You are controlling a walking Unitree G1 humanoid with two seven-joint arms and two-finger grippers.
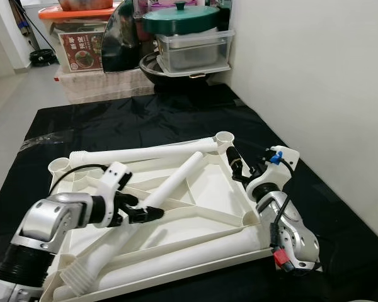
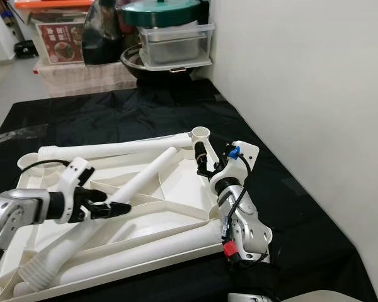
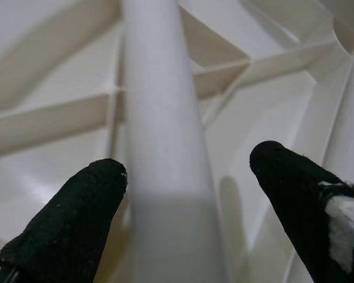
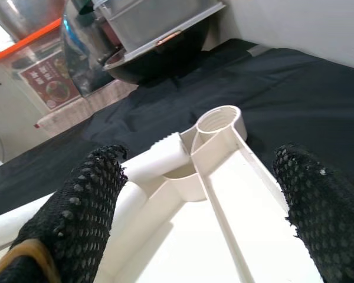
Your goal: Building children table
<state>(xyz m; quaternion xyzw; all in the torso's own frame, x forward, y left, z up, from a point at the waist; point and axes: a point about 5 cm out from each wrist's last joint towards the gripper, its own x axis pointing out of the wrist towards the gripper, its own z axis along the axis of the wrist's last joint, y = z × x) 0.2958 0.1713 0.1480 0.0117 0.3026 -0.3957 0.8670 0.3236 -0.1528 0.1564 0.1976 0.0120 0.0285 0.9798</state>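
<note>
A white plastic tabletop (image 1: pixel 209 189) lies upside down on a black cloth (image 1: pixel 145 116). Several white tube legs rest on it. One leg (image 1: pixel 176 182) lies diagonally across the ribs. My left gripper (image 1: pixel 148 212) is open around that leg (image 3: pixel 165 147), with a black finger (image 3: pixel 76 224) on each side and a gap at one side. My right gripper (image 1: pixel 236 165) is open at the far right corner, its fingers (image 4: pixel 76 206) spread on either side of the round corner socket (image 4: pixel 219 121). Another leg's end (image 4: pixel 159 156) lies against that socket (image 1: pixel 225 137).
A white wall (image 1: pixel 315 75) runs close along the right. At the back stand a clear container (image 1: pixel 192 50) under a green pot lid (image 1: pixel 179 17), and an orange-lidded box (image 1: pixel 79 38). One more leg lies along the tabletop's near edge.
</note>
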